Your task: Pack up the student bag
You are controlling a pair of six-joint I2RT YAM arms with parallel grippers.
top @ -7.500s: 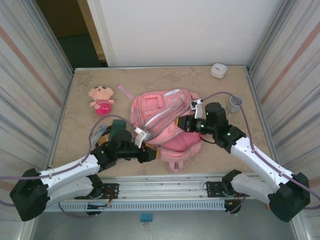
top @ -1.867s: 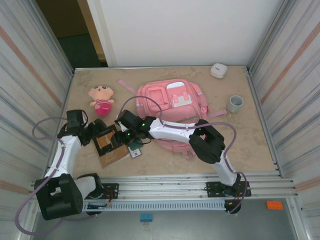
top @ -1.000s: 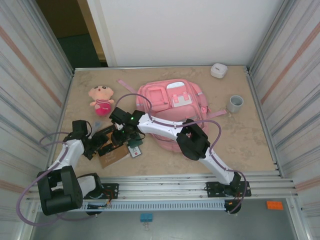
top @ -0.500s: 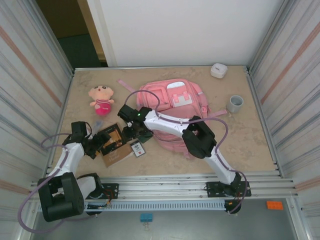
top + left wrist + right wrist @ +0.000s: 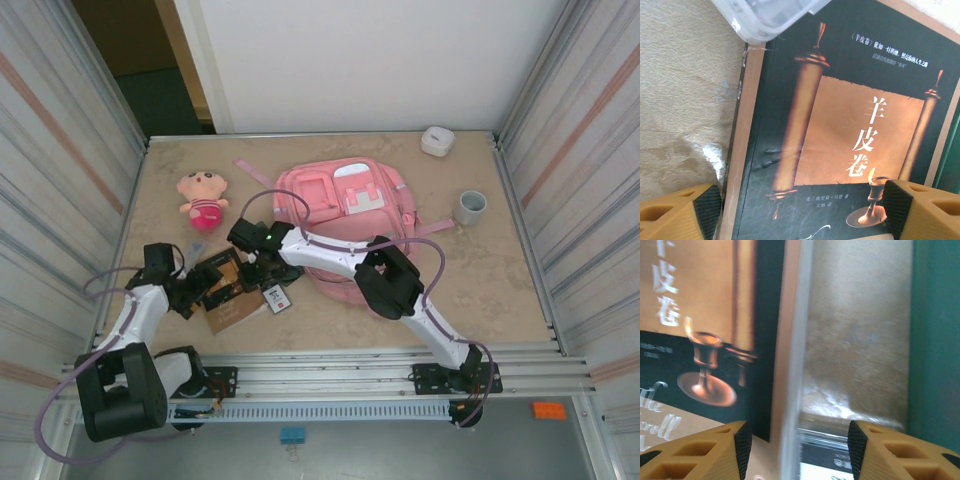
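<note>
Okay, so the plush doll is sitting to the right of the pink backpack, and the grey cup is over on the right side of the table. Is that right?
Not quite. The plush doll sits to the left of the pink backpack, not to its right, as the top external view shows. The grey cup is on the right side of the table, as you said.

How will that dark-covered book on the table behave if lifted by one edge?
The book looks like a fairly thin softcover, so it would probably sag and fan open. Its cover looks smooth and slightly glossy, so it may be slippery. Lying flat on the table, it should slide, not tip, when pushed.
</note>
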